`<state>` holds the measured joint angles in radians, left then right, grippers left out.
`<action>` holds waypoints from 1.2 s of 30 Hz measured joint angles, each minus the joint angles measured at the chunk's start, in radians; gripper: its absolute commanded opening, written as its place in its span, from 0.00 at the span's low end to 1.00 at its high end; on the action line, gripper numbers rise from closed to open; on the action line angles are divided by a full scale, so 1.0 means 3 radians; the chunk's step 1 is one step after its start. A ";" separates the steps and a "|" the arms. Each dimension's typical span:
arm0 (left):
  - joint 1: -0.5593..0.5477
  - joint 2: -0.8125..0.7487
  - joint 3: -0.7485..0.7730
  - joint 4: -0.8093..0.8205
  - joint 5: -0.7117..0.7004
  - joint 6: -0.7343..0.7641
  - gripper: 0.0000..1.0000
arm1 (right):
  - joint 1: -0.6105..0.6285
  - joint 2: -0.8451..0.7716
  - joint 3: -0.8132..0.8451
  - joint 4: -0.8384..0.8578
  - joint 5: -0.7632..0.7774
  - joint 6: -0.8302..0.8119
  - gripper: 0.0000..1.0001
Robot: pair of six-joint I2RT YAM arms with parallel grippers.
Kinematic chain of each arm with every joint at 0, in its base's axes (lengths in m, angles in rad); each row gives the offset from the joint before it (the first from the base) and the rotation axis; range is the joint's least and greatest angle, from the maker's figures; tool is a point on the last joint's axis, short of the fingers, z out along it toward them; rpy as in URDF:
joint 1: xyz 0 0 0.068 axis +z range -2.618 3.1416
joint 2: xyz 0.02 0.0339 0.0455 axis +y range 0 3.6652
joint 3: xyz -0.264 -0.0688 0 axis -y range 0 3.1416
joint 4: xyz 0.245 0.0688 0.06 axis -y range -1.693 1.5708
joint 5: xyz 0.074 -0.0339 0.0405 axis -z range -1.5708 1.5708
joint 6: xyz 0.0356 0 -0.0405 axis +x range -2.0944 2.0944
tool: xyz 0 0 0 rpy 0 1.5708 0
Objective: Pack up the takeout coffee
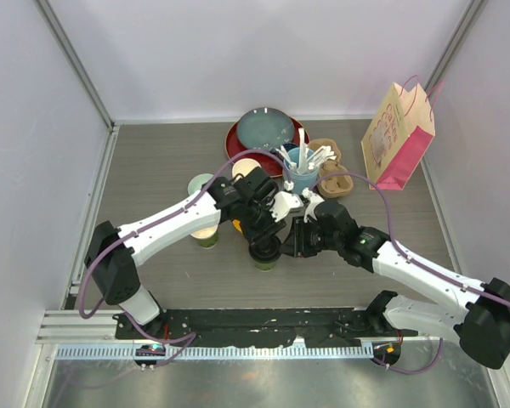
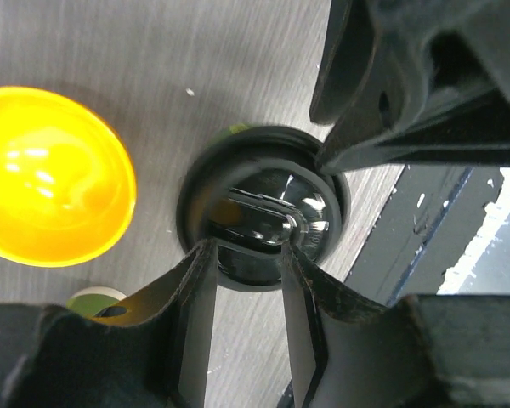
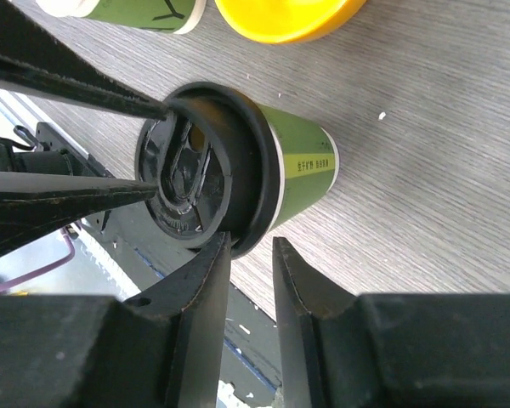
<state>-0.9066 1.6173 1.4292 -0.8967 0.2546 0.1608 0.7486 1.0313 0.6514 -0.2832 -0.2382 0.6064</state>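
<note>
Lidded cup: the dark green paper cup (image 3: pixel 302 161) stands upright on the bench (image 3: pixel 425 195), directly under both sets of jaws. Its black lid (image 2: pixel 263 208) sits level on the rim as far as the views show.
Left jaws: the left gripper (image 2: pixel 248 248) hangs tilted above the lid, released. The fingers are parted, the lid's near edge shows in the gap, and nothing is clasped. A tilted stance from above probably suits pressing a lid home, and parted fingers leave the lid free.
Right jaws: the right gripper (image 3: pixel 251 240) comes in low from the side. It is parted by a modest gap with bare bench visible through it, and one tip lies against the lid's rim. I judge it is bracing the cup against tipping or sliding, not clamping it.
Second cup: another green cup (image 1: pixel 206 236), open-topped and without a lid, stands to the left of the left jaws, apart from them.
Yellow piece: a glossy yellow round piece (image 2: pixel 51 178) lies untouched between the two cups, beside the left jaws.
Destination: a pink paper bag (image 1: pixel 397 136) stands well off to the right of the right jaws, and a cardboard cup carrier (image 1: pixel 333 174) is nearer. I cannot tell which one takes the cups.
Stage: one cup capped, one uncapped, neither packed.
</note>
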 measured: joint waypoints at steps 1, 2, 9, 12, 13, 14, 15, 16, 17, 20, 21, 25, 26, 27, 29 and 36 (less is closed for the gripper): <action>0.0004 -0.0008 -0.0050 0.0000 0.0014 -0.0015 0.39 | 0.0000 0.0020 -0.0009 0.0001 -0.0005 0.0004 0.31; 0.0009 -0.0009 -0.0093 0.0005 0.0031 -0.0028 0.39 | 0.0001 0.0032 -0.0018 0.0008 -0.0013 0.0008 0.31; 0.0014 -0.0071 -0.0245 0.0121 0.0148 -0.0097 0.39 | 0.0000 0.0055 -0.0090 0.0161 -0.0078 0.0060 0.24; 0.0023 -0.0086 -0.0275 0.0148 0.0158 -0.0100 0.39 | -0.0005 0.0062 -0.0130 0.0247 -0.0102 0.0104 0.17; 0.0031 -0.0097 -0.0295 0.0164 0.0160 -0.0100 0.39 | -0.0018 0.0067 -0.0149 0.0282 -0.0116 0.0134 0.16; 0.0037 -0.0113 -0.0320 0.0183 0.0159 -0.0099 0.39 | -0.0046 0.0067 -0.0173 0.0329 -0.0128 0.0181 0.15; 0.0041 -0.0131 -0.0343 0.0203 0.0159 -0.0098 0.39 | -0.0069 0.0067 -0.0193 0.0367 -0.0139 0.0207 0.12; 0.0042 -0.0149 -0.0373 0.0230 0.0153 -0.0095 0.39 | -0.0100 0.0067 -0.0231 0.0427 -0.0155 0.0256 0.11; 0.0042 -0.0160 -0.0394 0.0249 0.0151 -0.0095 0.39 | -0.0126 0.0069 -0.0271 0.0479 -0.0181 0.0296 0.09; 0.0042 -0.0191 -0.0448 0.0308 0.0151 -0.0090 0.39 | -0.0193 0.0070 -0.0402 0.0660 -0.0271 0.0390 0.03; 0.0043 -0.0195 -0.0458 0.0318 0.0155 -0.0090 0.39 | -0.0211 0.0079 -0.0439 0.0716 -0.0298 0.0422 0.01; 0.0051 -0.0214 -0.0496 0.0357 0.0148 -0.0088 0.39 | -0.0256 0.0137 -0.0526 0.0919 -0.0416 0.0496 0.01; 0.0056 -0.0214 -0.0504 0.0360 0.0148 -0.0088 0.39 | -0.0258 0.0163 -0.0540 0.0963 -0.0431 0.0510 0.01; 0.0058 -0.0214 -0.0512 0.0366 0.0146 -0.0088 0.39 | -0.0262 0.0187 -0.0556 0.1008 -0.0451 0.0529 0.01; 0.0066 -0.0216 -0.0521 0.0376 0.0136 -0.0086 0.39 | -0.0278 0.0210 -0.0585 0.1087 -0.0491 0.0553 0.01; 0.0089 -0.0216 -0.0526 0.0384 0.0145 -0.0083 0.39 | -0.0323 0.0206 -0.0726 0.1333 -0.0576 0.0642 0.01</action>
<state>-0.8799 1.5524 1.2713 -0.7815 0.2981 0.1360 0.6518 1.0931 0.4335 0.1165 -0.4110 0.7990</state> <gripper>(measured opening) 0.388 0.160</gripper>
